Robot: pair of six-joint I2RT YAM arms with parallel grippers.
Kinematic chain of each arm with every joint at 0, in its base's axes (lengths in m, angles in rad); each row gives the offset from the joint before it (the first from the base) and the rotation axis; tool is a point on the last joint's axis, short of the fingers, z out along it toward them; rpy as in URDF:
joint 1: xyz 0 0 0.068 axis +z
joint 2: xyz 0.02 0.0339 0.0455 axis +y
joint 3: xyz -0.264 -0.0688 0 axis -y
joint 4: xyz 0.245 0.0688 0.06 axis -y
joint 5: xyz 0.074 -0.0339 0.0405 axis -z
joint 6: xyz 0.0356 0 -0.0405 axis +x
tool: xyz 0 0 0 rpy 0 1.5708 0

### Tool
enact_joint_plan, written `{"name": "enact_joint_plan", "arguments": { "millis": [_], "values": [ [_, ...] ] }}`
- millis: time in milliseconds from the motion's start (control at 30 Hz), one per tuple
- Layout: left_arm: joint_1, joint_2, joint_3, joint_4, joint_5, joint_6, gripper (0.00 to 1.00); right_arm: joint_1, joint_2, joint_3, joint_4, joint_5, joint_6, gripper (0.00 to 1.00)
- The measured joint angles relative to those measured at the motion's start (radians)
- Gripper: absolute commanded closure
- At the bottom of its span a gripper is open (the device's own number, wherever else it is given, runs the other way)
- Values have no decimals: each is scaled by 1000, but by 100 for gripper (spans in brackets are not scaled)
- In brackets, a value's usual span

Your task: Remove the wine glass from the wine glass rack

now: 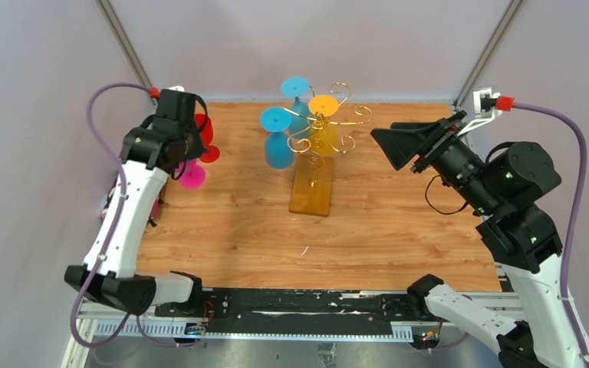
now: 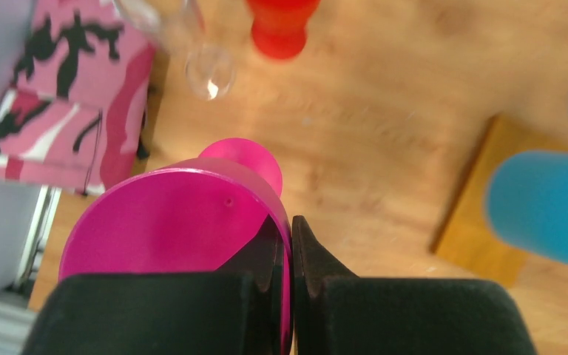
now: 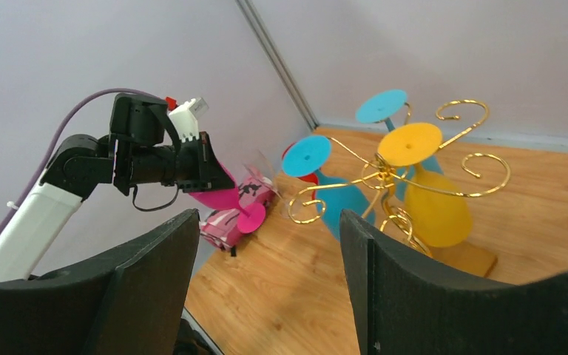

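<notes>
The gold wire wine glass rack [image 1: 330, 123] stands on its amber base [image 1: 312, 195] at the table's middle back. Two blue wine glasses [image 1: 279, 147] and a yellow one [image 1: 324, 136] hang on it upside down; the rack also shows in the right wrist view [image 3: 384, 177]. My left gripper [image 1: 184, 157] is at the table's left side, away from the rack, shut on the rim of a magenta wine glass [image 2: 177, 222]. That glass is tilted, foot pointing away [image 3: 251, 219]. My right gripper [image 1: 385, 148] is open and empty, right of the rack, and looks towards it [image 3: 268, 222].
A red glass [image 1: 205, 134] stands at the back left near my left gripper. A clear glass [image 2: 208, 70] stands beside it. A pink camouflage-patterned object [image 2: 66, 96] sits at the table's left edge. Grey walls close in the back and sides.
</notes>
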State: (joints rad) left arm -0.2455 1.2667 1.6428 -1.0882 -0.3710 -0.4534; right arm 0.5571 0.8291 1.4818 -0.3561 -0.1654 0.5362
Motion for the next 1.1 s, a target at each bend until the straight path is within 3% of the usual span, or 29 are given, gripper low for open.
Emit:
{"name": "enact_joint_plan", "arguments": {
  "millis": [200, 367, 633, 1100],
  "values": [
    [0, 32, -91, -26, 0, -3, 100, 0, 14, -14, -40, 33, -32, 27],
    [16, 54, -156, 89, 40, 1, 100, 0, 16, -35, -53, 42, -42, 27],
    [93, 246, -259, 249, 118, 6, 100, 0, 16, -60, -66, 83, -68, 27],
    [132, 393, -251, 390, 153, 27, 100, 0, 37, -83, -63, 122, -98, 27]
  ]
}}
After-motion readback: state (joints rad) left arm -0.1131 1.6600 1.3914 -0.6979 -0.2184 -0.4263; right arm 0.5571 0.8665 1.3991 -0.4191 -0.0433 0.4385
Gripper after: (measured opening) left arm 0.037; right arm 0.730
